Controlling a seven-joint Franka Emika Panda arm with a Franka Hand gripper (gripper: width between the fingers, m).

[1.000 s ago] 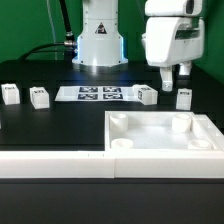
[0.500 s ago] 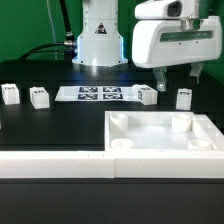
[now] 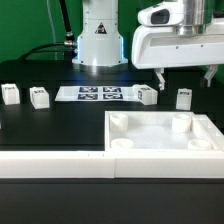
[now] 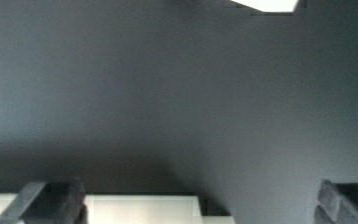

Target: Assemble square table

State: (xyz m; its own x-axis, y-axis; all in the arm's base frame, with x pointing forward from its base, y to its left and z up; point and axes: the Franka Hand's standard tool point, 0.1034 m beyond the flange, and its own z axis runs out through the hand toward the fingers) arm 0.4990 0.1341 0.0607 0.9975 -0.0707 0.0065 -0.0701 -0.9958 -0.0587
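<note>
The square table top [image 3: 200, 143] lies flat at the front right of the exterior view, rim and round corner sockets facing up. Four small white tagged legs stand on the black table: two at the left [image 3: 10, 94] [image 3: 39, 97] and two at the right [image 3: 147, 95] [image 3: 184, 98]. My gripper [image 3: 186, 78] hangs open and empty above the rightmost leg, one finger [image 3: 162, 79] over each side. In the wrist view the fingers [image 4: 44, 204] frame a white part [image 4: 140, 210] that I cannot name.
The marker board [image 3: 98, 94] lies flat in front of the robot base [image 3: 98, 40]. A long white bar [image 3: 50, 163] runs along the table's front edge, left of the table top. A white patch [image 4: 265, 5] shows at the wrist view's edge.
The gripper has turned about its axis, so both fingers now show spread wide in the exterior view. It has also come down slightly. The legs and the table top have not moved.
</note>
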